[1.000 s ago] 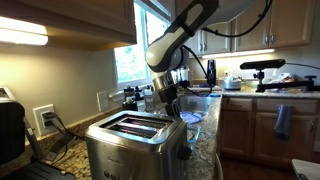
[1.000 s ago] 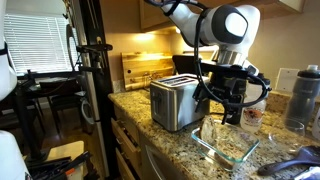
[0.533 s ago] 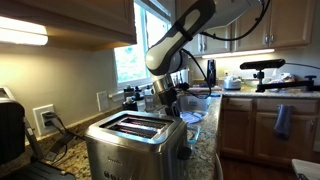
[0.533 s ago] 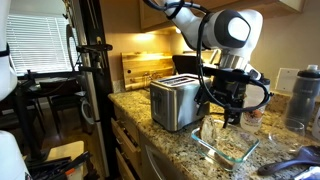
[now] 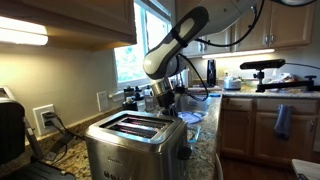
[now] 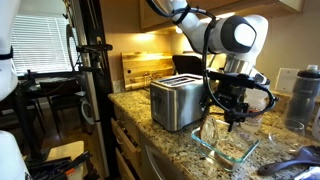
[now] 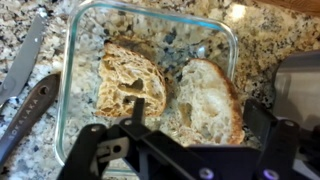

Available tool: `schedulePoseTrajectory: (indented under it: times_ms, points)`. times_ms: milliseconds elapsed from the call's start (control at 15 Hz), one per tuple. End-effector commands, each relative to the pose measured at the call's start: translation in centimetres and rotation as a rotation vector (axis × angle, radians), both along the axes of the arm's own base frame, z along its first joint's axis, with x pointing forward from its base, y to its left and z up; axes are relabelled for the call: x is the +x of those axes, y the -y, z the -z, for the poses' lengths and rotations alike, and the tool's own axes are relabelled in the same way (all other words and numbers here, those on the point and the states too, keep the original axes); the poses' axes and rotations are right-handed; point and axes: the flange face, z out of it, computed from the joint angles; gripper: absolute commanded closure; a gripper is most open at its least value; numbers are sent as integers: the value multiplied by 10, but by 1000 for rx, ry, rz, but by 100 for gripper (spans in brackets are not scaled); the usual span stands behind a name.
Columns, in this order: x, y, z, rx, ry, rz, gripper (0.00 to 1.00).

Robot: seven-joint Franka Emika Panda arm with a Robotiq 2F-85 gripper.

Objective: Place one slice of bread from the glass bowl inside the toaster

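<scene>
The glass bowl (image 7: 75,70) lies on the granite counter and holds two slices of bread. The left slice (image 7: 125,75) is darker and the right slice (image 7: 210,95) is paler with a brown crust. My gripper (image 7: 200,115) is open just above the bowl, with its fingers on either side of the right slice and nothing held. In both exterior views the gripper (image 5: 168,100) (image 6: 228,115) hangs over the bowl (image 6: 232,148) next to the steel toaster (image 5: 135,140) (image 6: 175,103), whose slots look empty.
A knife (image 7: 25,60) and a dark handle (image 7: 25,115) lie left of the bowl. The toaster's side (image 7: 300,85) is close on the right. A water bottle (image 6: 305,95) stands past the bowl. A black appliance (image 5: 10,130) sits by the wall.
The arm has shifted slightly and the gripper has come a little lower over the bowl. The bread and toaster have not moved.
</scene>
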Motion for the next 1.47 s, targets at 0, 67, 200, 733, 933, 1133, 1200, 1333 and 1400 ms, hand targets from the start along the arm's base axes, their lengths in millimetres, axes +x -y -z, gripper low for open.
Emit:
schedulePoseTrajectory:
  times_ms: [0,67,200,733,933,1133,1200,1333,1400]
  points:
    - [7,5,1,-21,0,44,0]
    - [8,6,2,-23,-2,52,0]
    - [11,7,3,-26,-1,61,0]
    - [15,12,6,-29,9,65,12]
    - [15,13,6,-29,11,66,40]
    - [16,14,5,-29,14,68,59]
    - [16,14,5,-29,15,68,65]
    - [16,14,3,-29,17,68,78]
    - [15,13,3,-29,19,67,86]
